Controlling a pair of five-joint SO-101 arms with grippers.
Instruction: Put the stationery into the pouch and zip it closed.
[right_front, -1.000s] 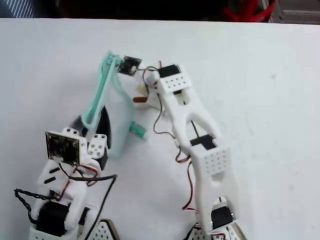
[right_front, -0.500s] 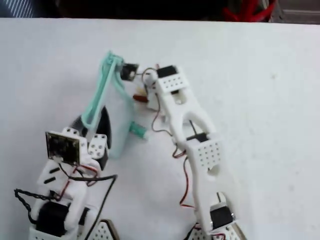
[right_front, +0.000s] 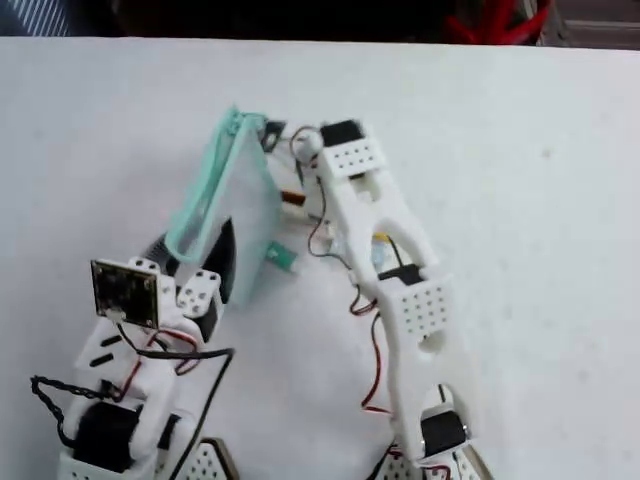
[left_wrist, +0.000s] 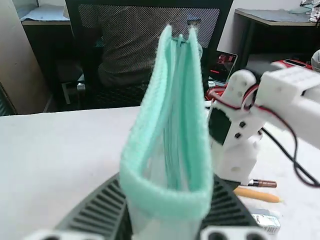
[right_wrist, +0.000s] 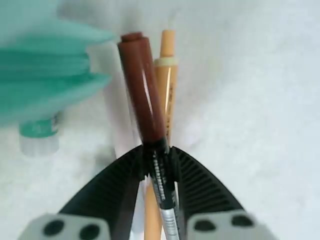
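Note:
My left gripper (left_wrist: 167, 205) is shut on the lower end of the teal mesh pouch (left_wrist: 170, 115), which stands upright on edge with its open top seam facing up; in the high view the pouch (right_front: 215, 195) leans toward the other arm. My right gripper (right_wrist: 157, 152) is shut on a brown-capped pen (right_wrist: 145, 95), low over the table right beside the pouch (right_wrist: 45, 70). An orange pen (right_wrist: 166, 75) lies on the table directly under the brown one. A glue stick (right_wrist: 39, 134) with a green cap lies close to the pouch's side, also seen as the glue stick (right_front: 281, 256) from above.
The right arm (right_front: 400, 280) stretches from the table's near edge up to the pouch's far end. The left arm's base (right_front: 120, 400) sits at the near left. White table (right_front: 520, 200) lies open to the right and far left.
The pouch has tipped and shifted to the right, toward the right arm. The right arm's wrist has tilted and moved slightly toward the table's far side.

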